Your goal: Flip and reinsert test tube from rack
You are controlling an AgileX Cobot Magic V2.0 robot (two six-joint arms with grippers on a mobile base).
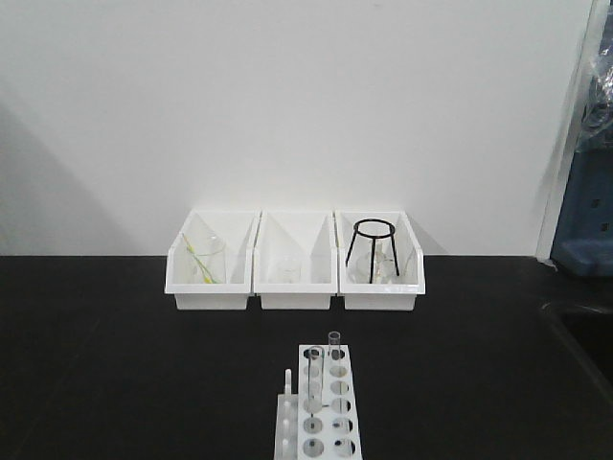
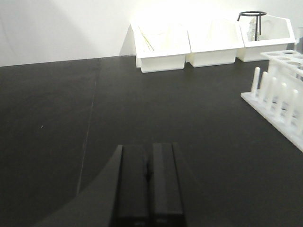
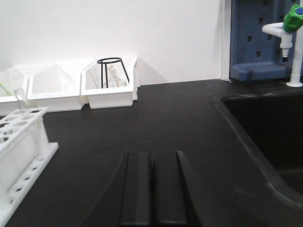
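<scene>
The white rack (image 1: pixel 324 407) stands at the near middle of the black table. Two clear test tubes stand upright in its far holes: one (image 1: pixel 334 345) at the far right corner, one (image 1: pixel 313 369) just left and nearer. The rack also shows at the right edge of the left wrist view (image 2: pixel 279 97) and at the left edge of the right wrist view (image 3: pixel 21 146), where one tube (image 3: pixel 19 99) pokes up. My left gripper (image 2: pixel 148 149) is shut and empty, low over the table left of the rack. My right gripper (image 3: pixel 152 158) is shut and empty, right of the rack.
Three white bins (image 1: pixel 295 261) line the back wall; the left holds a beaker (image 1: pixel 204 257), the middle a small beaker (image 1: pixel 284 269), the right a black wire stand (image 1: pixel 373 247) with glassware. A sink (image 3: pixel 265 137) and a green-capped tap (image 3: pixel 291 28) lie to the right.
</scene>
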